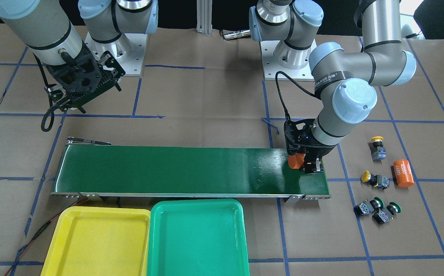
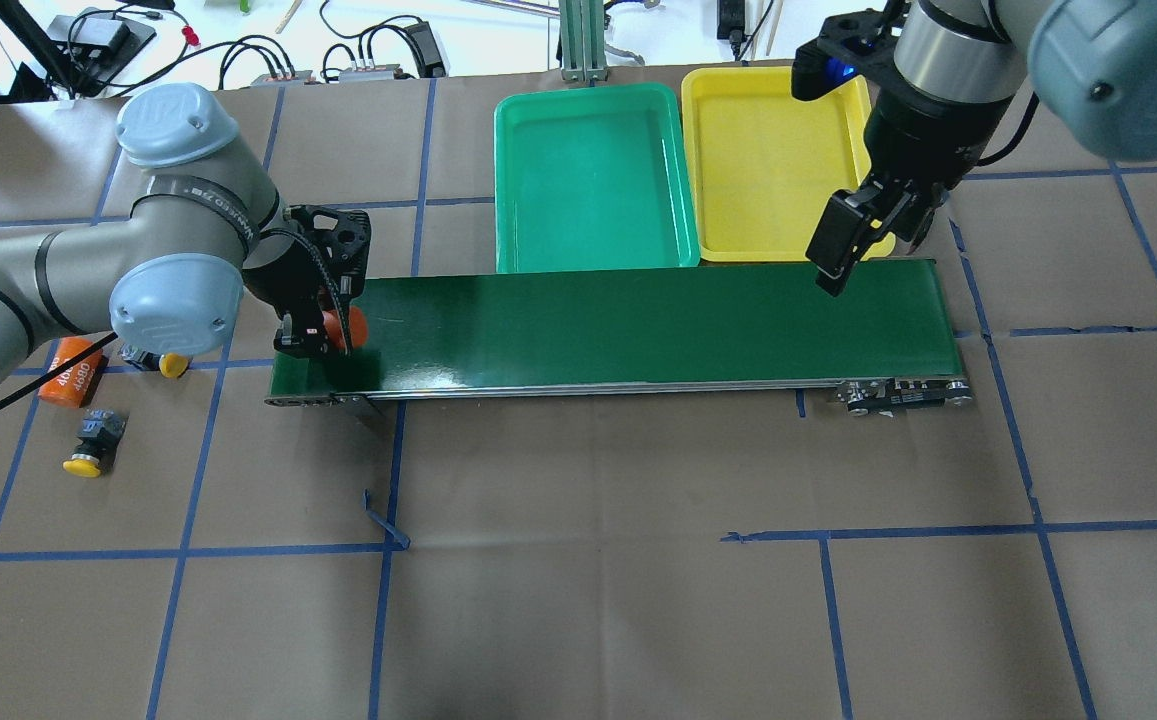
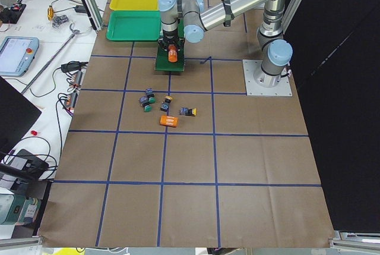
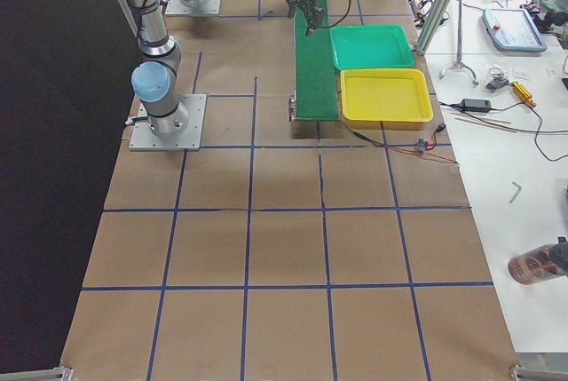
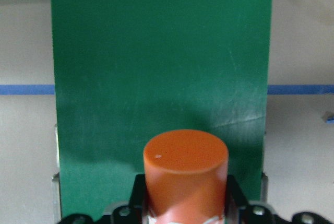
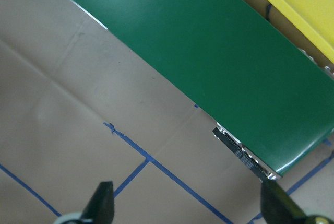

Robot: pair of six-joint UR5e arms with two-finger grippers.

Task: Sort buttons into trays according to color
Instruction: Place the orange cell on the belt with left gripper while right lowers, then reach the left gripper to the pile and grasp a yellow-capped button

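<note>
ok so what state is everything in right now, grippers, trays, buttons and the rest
left gripper: half open around the orange cylinder
orange cylinder: at the end of the long dark green belt
right gripper: open, empty
bright yellow plastic tray: empty
green plastic tray: empty
yellow-capped push-button switches: loose beside the belt, unsorted
green-capped push-button switches: loose beside the belt, unsorted
second orange cylinder: lying on its side, ungripped

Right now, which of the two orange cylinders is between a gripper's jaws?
The orange cylinder at the dark green belt's end, in the left gripper; the 4680-marked cylinder lies loose on the paper.
</note>
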